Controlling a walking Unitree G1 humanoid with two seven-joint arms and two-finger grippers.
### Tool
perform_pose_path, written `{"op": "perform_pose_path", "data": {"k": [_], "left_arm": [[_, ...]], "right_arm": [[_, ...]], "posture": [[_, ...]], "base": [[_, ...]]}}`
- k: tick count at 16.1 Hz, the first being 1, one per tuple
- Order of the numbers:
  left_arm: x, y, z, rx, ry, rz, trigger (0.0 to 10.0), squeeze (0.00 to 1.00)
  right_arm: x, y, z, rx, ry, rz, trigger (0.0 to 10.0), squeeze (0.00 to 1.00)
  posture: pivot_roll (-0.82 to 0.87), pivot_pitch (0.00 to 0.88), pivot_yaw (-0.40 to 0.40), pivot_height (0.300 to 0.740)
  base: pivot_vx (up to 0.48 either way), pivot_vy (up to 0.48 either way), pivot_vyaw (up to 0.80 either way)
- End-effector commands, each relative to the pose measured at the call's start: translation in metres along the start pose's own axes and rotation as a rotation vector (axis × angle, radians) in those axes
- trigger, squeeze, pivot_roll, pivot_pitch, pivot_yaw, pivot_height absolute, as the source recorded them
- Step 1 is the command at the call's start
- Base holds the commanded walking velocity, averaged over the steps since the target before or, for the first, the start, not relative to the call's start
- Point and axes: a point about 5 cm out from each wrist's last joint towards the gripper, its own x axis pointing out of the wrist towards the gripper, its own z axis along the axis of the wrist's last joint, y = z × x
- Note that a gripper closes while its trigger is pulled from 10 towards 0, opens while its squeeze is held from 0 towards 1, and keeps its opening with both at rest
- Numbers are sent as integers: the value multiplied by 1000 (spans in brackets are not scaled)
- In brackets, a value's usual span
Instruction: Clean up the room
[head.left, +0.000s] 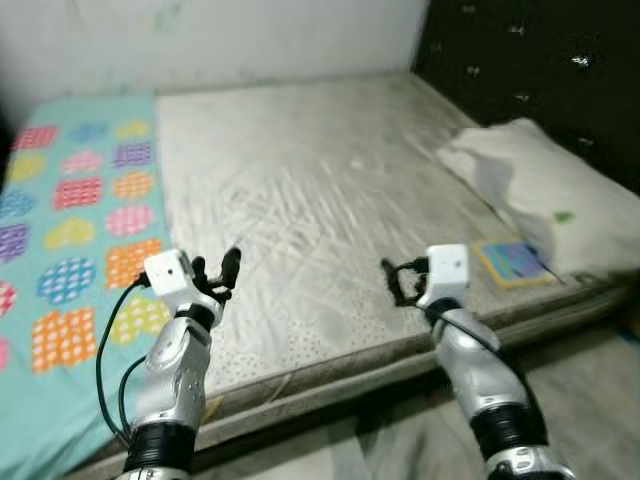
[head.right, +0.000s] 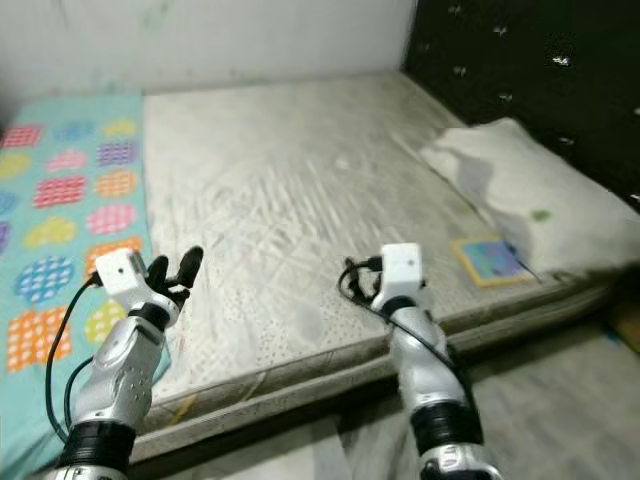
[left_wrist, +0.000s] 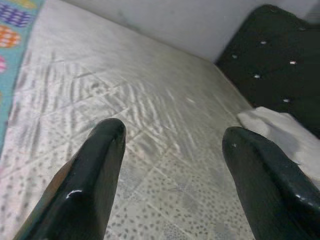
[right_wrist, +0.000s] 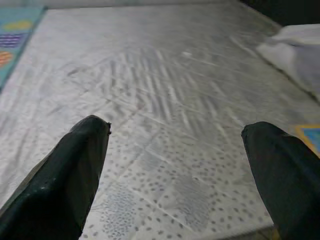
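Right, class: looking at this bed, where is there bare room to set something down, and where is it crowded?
The bare mattress is free across its middle, bordered by the patterned sheet on the robot's left and the pillow on its right. Both open end effectors, left and right, hover over its near edge. It is crowded by the pillow, where a small book lies.

The light is even and rather dim, with no strong glare. Both eye views are a little blurred, most at the edges. The pale grey quilted mattress (head.left: 330, 190) reflects soft light in its middle. The padded black headboard (head.left: 540, 60) is very dark. In the wrist views, the close black fingers (left_wrist: 85, 185) are unsharp and slightly shiny.
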Motion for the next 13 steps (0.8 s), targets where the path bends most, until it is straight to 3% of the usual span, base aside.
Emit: {"op": "perform_pose_path", "data": {"k": [1,6,8,13], "left_arm": [[0,7,5,19,-15,18,10000,0],[-2,4,7,18,-35,-3,10000,0],[-2,1,7,16,-40,-21,10000,0],[-2,0,7,12,-37,-32,10000,0]], "right_arm": [[3,12,4,5,-13,32,10000,0],[3,13,3,2,-7,38,10000,0],[2,14,3,-12,-8,42,10000,0],[3,14,4,-10,-13,39,10000,0]], "posture": [[-110,48,-37,740],[-113,55,-36,740],[-114,55,-36,740],[-115,55,-35,740]], "base": [[0,442,0],[0,0,0],[304,0,0],[383,0,579]]}}
